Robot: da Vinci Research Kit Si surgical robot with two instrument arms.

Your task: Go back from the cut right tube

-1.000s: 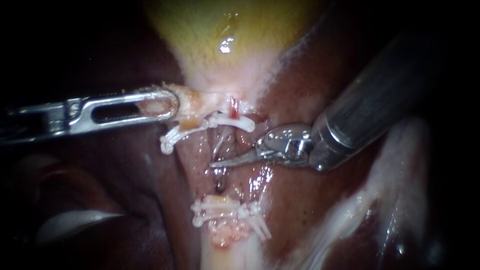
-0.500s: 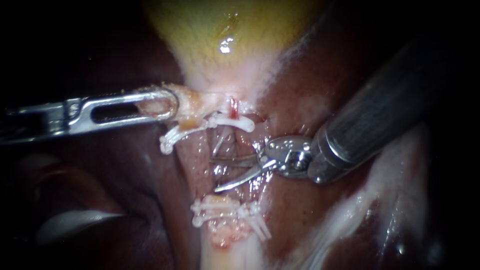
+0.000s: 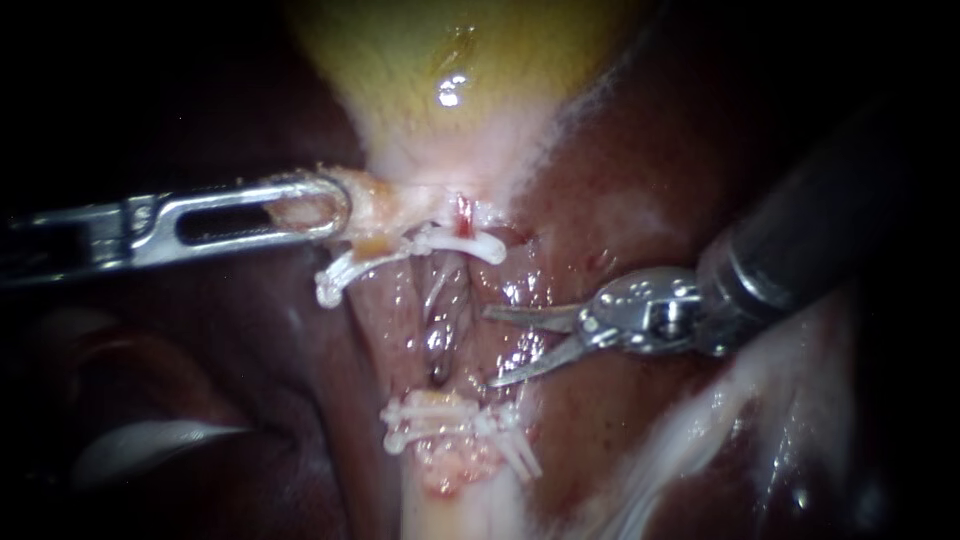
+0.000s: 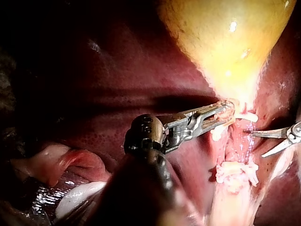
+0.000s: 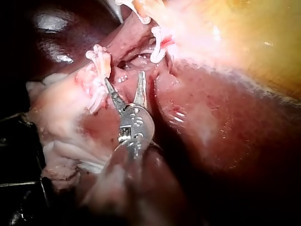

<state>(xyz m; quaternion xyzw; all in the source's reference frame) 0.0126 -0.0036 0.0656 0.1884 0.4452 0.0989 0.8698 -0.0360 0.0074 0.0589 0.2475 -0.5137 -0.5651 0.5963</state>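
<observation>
The yellow gallbladder (image 3: 450, 60) narrows down to a pale neck. My left instrument (image 3: 312, 210) is shut on tissue at that neck and holds it toward the left; its jaws (image 4: 221, 113) also show in the left wrist view. A white clip (image 3: 465, 243) sits just below the neck, and more white clips (image 3: 450, 420) cross the pale stump lower down. Between them lies an open raw gap (image 3: 440, 335) with cut tube ends. My right instrument (image 3: 492, 348) has two thin blades standing open, just right of that gap and holding nothing. In the right wrist view its blades (image 5: 123, 80) point at the clips (image 5: 96, 56).
Dark red liver (image 3: 650, 170) surrounds the field on both sides. Whitish tissue (image 3: 760, 400) runs along the lower right under the right shaft. A pale fold (image 3: 150, 440) lies at the lower left.
My right instrument's blades have opened and drawn back to the right, out of the gap between the clips. The left instrument keeps its hold and stays put.
</observation>
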